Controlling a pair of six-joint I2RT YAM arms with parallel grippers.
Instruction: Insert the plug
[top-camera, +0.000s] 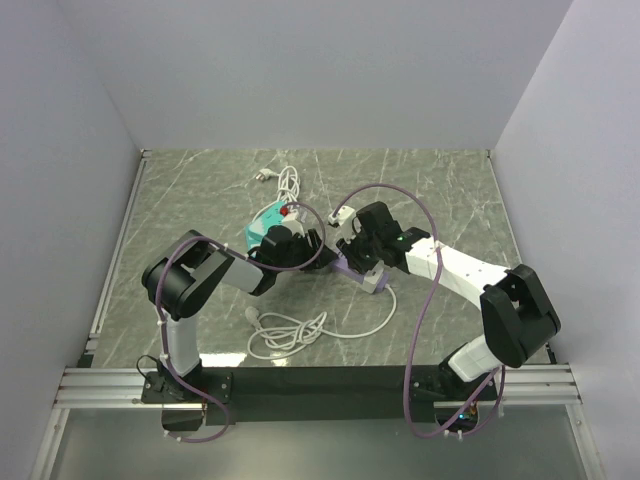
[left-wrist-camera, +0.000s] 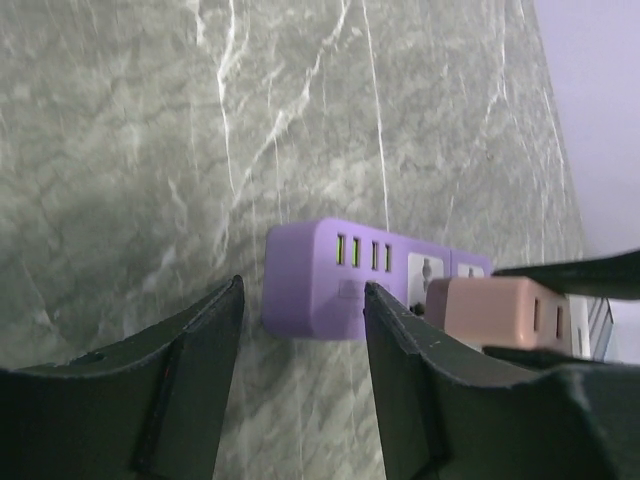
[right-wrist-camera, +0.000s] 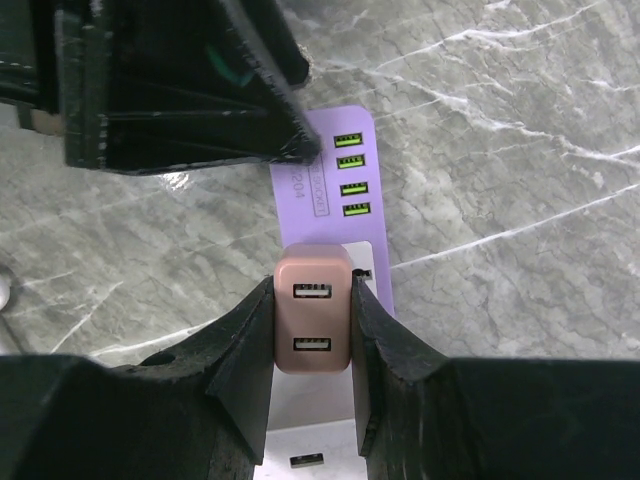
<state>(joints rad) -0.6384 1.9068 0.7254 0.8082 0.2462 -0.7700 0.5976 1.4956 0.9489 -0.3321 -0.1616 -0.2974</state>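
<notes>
A purple power strip (right-wrist-camera: 330, 150) with green USB ports lies on the marble table (top-camera: 200, 200). My right gripper (right-wrist-camera: 312, 290) is shut on a brownish-pink cube adapter (right-wrist-camera: 312, 320), held over the strip's white socket panel. Just behind the adapter, at the bottom edge of the right wrist view, is a flat white block (right-wrist-camera: 300, 450) with a slot, apparently the plug. My left gripper (left-wrist-camera: 304, 290) is open and holds nothing. It hovers at the strip's (left-wrist-camera: 320, 275) end, one finger (left-wrist-camera: 400, 340) close against it. From above, both grippers (top-camera: 300, 245) (top-camera: 352, 252) meet over the strip (top-camera: 368, 280).
A teal box (top-camera: 265, 228) with a red button sits under the left arm's wrist. A coiled white cable (top-camera: 290, 330) lies near the front, another cable with a small plug (top-camera: 285, 180) at the back. A small white camera sits on the right gripper.
</notes>
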